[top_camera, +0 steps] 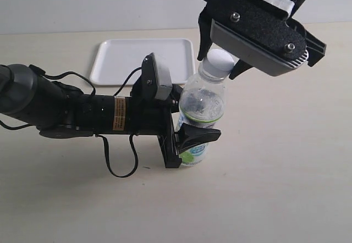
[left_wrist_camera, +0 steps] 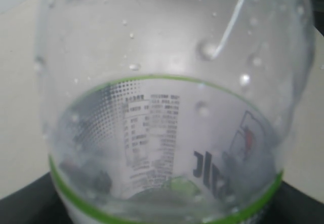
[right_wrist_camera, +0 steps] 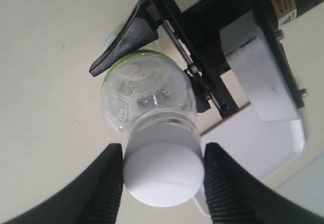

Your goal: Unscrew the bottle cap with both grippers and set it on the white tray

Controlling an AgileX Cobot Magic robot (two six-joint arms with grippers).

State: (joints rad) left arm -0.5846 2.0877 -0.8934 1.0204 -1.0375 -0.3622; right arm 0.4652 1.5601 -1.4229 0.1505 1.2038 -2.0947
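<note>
With your left gripper point(top_camera: 190, 119) clamped round the bottle point(top_camera: 202, 103), which is held up just near-right of the white tray point(top_camera: 126, 56), have the right gripper point(right_wrist_camera: 163, 153), pinched on the bottle cap point(right_wrist_camera: 162, 176), twist squarely without tilting it.

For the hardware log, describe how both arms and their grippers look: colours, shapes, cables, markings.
The left arm is black with a thick cylindrical body, an orange label, loose black cables and a grey camera box. The left gripper is a black two-finger clamp. The right gripper has black ribbed fingers, and a textured black plate with two screws over a grey housing.
</note>
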